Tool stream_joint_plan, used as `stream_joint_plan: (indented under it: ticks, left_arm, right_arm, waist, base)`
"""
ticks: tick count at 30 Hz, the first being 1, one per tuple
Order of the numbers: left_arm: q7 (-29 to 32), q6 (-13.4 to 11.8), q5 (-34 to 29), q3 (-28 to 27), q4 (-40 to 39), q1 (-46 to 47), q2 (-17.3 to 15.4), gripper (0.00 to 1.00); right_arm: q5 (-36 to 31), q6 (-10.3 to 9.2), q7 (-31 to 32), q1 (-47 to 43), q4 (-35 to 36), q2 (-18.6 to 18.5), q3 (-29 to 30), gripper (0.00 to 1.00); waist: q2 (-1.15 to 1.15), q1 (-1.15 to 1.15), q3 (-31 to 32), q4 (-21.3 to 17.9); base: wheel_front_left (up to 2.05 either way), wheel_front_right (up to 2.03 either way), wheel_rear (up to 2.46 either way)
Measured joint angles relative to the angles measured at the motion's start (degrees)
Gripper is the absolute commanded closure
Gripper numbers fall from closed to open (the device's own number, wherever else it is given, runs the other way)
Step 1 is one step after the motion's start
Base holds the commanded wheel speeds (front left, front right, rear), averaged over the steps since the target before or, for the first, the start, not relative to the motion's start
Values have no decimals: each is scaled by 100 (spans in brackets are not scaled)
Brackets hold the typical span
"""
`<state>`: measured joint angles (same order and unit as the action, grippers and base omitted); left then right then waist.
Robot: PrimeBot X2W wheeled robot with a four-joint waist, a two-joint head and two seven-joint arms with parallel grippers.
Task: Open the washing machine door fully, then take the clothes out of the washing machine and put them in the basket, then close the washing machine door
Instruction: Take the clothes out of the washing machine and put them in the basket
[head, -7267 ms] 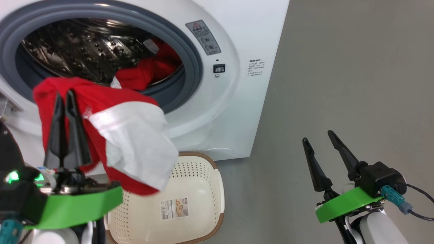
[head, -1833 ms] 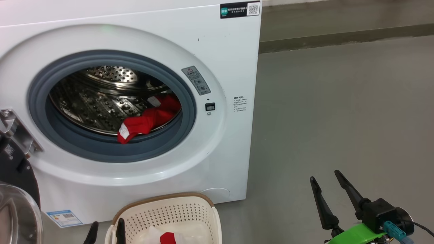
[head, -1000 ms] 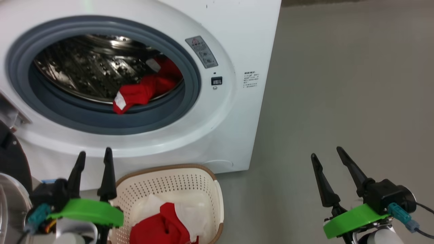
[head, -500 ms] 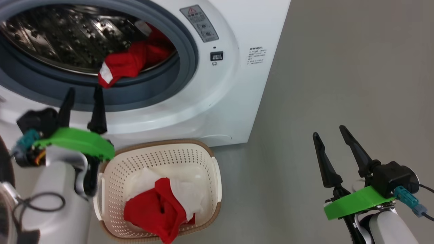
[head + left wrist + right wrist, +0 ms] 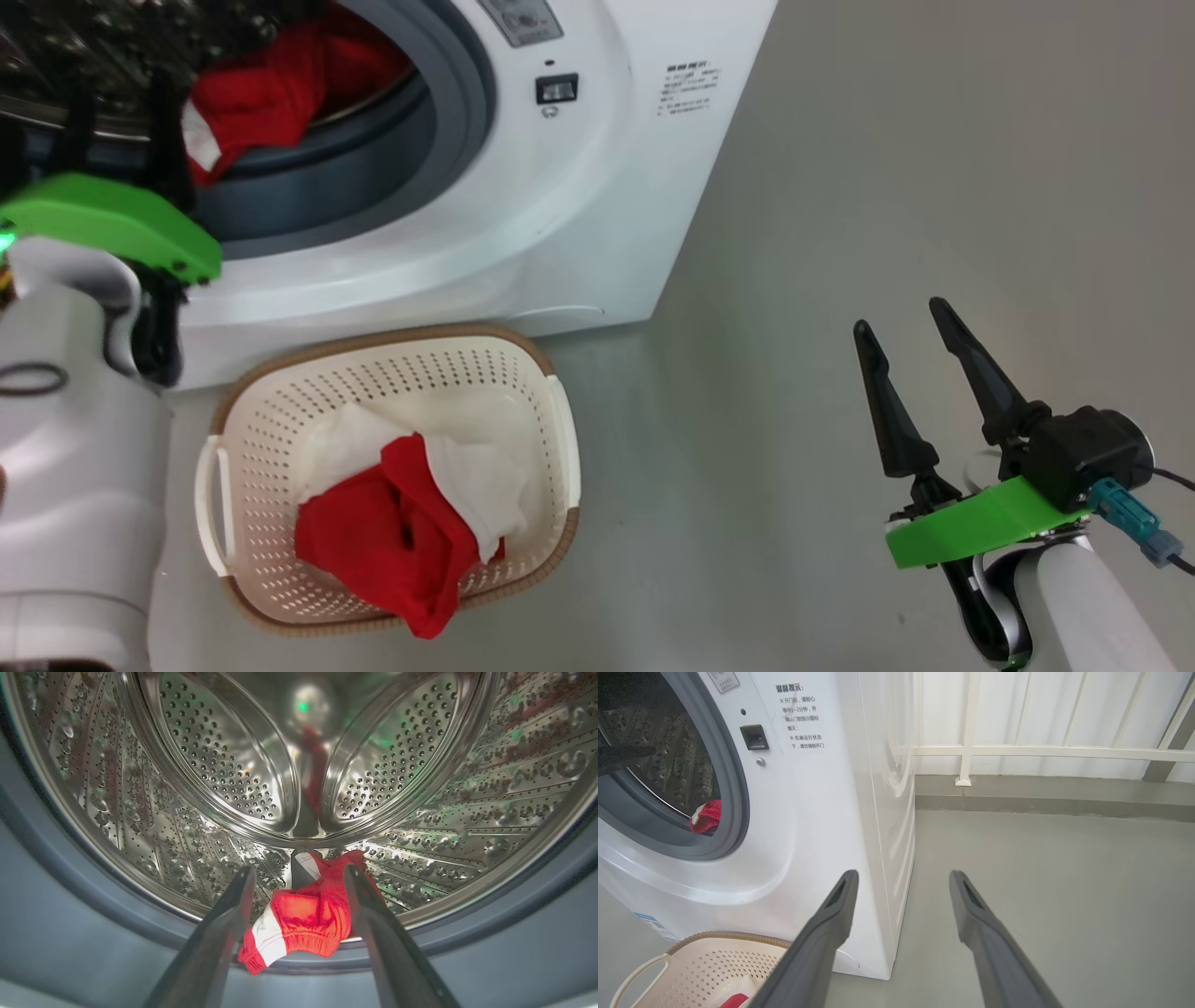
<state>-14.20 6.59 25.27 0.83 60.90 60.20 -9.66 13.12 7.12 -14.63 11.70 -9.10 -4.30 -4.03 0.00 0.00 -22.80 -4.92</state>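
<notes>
- Left gripper (image 5: 121, 93) has gone from beside the basket (image 5: 373, 373) a second ago up to the mouth of the washing machine (image 5: 560, 205). The head camera has tipped down as well, so the whole picture has shifted.
- Right gripper (image 5: 898, 315): low on the right over bare grey floor (image 5: 840, 187), well apart from the machine. Fingers spread wide, nothing between them.
- Basket: on the floor just in front of the machine's base. Clothes (image 5: 392, 532) lie in it, a red piece on top of a white one, with a red fold hanging over the near rim.
- Left gripper (image 5: 300, 870) in its own wrist view: fingers fully apart, holding nothing, pointing into the steel drum (image 5: 210, 756) past the grey rubber ring (image 5: 46, 914).
- Red garment (image 5: 303, 914) with a white stripe: at the drum's front lip, draped onto the ring, seen between the two fingers. Whether they touch it I cannot tell.
- Right wrist view: the same garment (image 5: 707, 816) peeps over the ring. A white railing (image 5: 971, 751) stands behind the machine.
</notes>
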Motion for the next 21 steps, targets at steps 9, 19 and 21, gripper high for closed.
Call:
stream_joint_plan:
  ticks: [9,19,21]
  left_arm:
    - [535,-1,170,-58,915,910,-54,0]
    - [1168,-502,-354,516,1284,1261,-366,0]
    - [1213,-625,-523,692,1288,1300,-423,0]
  right_arm:
    - [3,0,0,260,86,-24,-59,0]
    - [51,0,0,391,107,-16,-105,0]
    - [52,0,0,394,110,-8,-110,0]
  waist:
    - [0,0,-507,-190]
    - [0,0,-899,-374]
    - [0,0,-949,-398]
  base:
    - [0,0,0]
    - [0,0,0]
    - [0,0,0]
